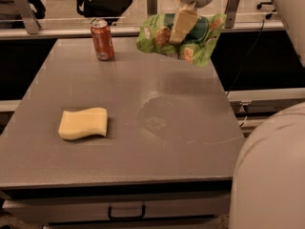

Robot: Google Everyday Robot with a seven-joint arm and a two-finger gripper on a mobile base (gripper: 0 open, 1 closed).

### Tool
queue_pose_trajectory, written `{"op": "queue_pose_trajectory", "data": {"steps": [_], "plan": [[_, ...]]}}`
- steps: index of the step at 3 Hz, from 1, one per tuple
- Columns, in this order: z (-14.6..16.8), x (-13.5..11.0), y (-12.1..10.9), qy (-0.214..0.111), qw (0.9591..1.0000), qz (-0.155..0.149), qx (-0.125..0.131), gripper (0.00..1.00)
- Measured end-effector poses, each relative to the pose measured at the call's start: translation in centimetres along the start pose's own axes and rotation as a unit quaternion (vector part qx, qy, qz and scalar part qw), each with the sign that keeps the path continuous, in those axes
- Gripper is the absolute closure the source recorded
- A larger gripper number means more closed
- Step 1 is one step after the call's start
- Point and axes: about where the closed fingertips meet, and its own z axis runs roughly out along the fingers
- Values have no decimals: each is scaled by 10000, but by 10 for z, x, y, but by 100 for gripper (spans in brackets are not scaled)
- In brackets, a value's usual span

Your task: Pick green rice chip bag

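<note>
Above the grey table, the cream-fingered gripper clamps the crinkly green rice chip bag; firm, steady lifting should prevent slipping.

Warm, rather dim light comes from above. The tool, at the top edge and clamped on the green rice chip bag, casts a soft shadow on the tabletop just below it. Further below the tool lies a pale sheen.
</note>
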Motion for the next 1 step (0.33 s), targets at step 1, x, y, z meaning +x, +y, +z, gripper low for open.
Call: {"op": "queue_pose_trajectory", "data": {"steps": [1], "plan": [[0,0,0,0,10000,0,0,100]]}}
